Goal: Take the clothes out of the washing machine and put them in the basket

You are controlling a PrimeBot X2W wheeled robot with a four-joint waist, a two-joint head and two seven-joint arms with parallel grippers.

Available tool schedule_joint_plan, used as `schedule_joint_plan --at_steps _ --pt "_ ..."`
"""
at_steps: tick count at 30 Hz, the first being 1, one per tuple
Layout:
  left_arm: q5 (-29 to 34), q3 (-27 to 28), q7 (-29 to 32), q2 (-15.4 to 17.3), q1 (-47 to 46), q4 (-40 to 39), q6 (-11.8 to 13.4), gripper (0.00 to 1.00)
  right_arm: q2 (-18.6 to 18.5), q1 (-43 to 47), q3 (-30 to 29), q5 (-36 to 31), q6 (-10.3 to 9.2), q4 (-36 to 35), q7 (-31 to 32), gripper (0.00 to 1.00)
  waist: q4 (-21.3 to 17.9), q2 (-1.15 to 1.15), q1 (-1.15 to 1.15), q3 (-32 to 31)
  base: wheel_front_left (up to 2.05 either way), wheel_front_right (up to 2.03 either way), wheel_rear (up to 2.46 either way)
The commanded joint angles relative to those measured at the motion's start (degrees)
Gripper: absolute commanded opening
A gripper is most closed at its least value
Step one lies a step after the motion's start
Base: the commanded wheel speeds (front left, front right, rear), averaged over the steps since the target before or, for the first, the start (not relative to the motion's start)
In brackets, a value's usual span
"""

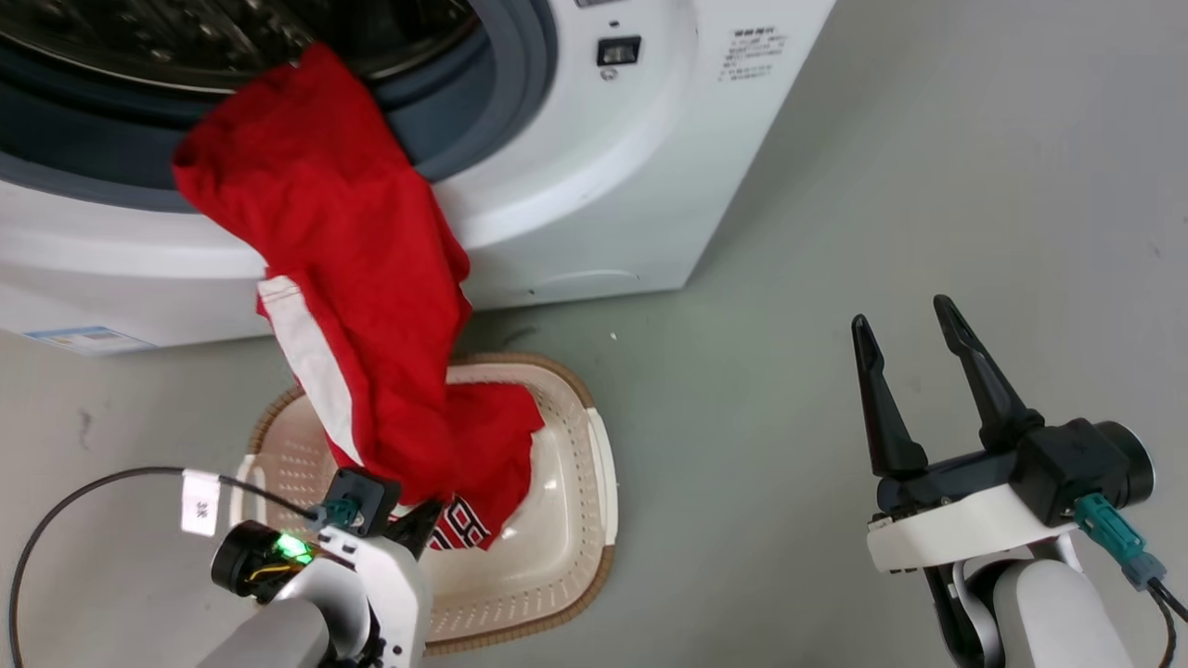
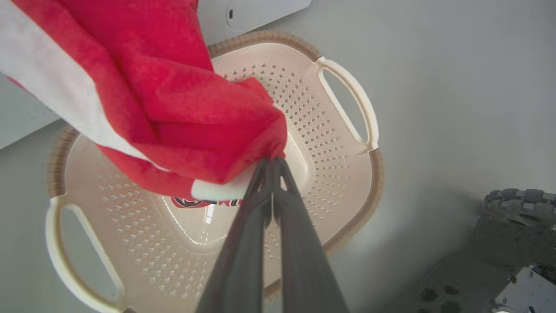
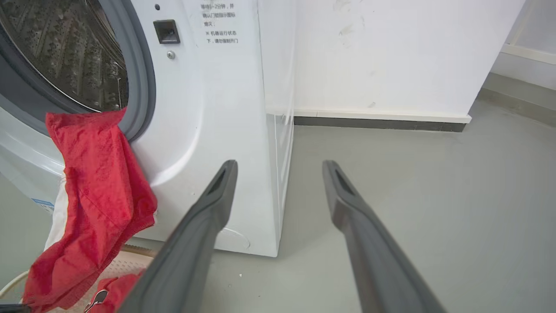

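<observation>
Left gripper (image 2: 272, 161): shut tight, both fingers pressed together on a fold of the big red cloth (image 1: 353, 278). I hold it by its low end so I can pull it where I want.
Big red cloth: it runs from my left gripper up and away to the washing machine (image 1: 594, 167). Its top end hangs over the grey ring (image 1: 515, 83) of the round hole. That is why it is stretched long and not lying in a heap.
Basket (image 1: 566, 529): right under my left gripper, on the floor (image 1: 928, 186), close to the front of the machine. From there, clothes can drop straight in.
Red shirt with numbers (image 1: 464, 531): it looks to lie in the basket, just below my left gripper. I think that one is done.
Right gripper (image 1: 900, 313): wide open and holding nothing. It is well off to the side of the left one, over bare floor, out of the way.
Drum (image 1: 186, 37): past the top of the cloth, far from both grippers. I cannot tell if more clothes are inside.
Next, I think: the top end must slip off the ring before I let go, or the cloth may hang half out of the basket.
</observation>
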Motion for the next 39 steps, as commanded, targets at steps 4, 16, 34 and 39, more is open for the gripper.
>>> schedule_joint_plan --at_steps 4,16,34,39 --pt "0.4 -1.1 0.0 -2.4 -4.0 8.8 -1.6 0.00 0.1 -1.4 0.4 0.4 -0.06 -0.7 -0.1 1.00 -2.4 0.00 0.00 4.3 0.00 0.00 0.00" --pt "-1.1 -0.3 -3.7 -8.0 -14.0 32.7 -3.2 0.00 0.1 -3.8 0.8 1.6 -0.06 -2.6 -0.1 1.00 -6.6 0.00 0.00 12.2 0.00 0.00 0.00" --pt "-4.0 -0.2 -10.9 -12.7 -15.1 42.7 -4.6 1.00 0.1 -3.9 -0.3 1.2 -0.06 -1.6 -0.1 1.00 -3.9 0.00 0.00 8.7 0.00 0.00 0.00" --pt "-5.4 0.4 -13.1 -12.5 -14.4 40.5 -4.7 1.00 0.1 -2.7 -0.4 0.6 -0.06 -0.8 -0.1 1.00 -2.3 0.00 0.00 5.5 0.00 0.00 0.00"
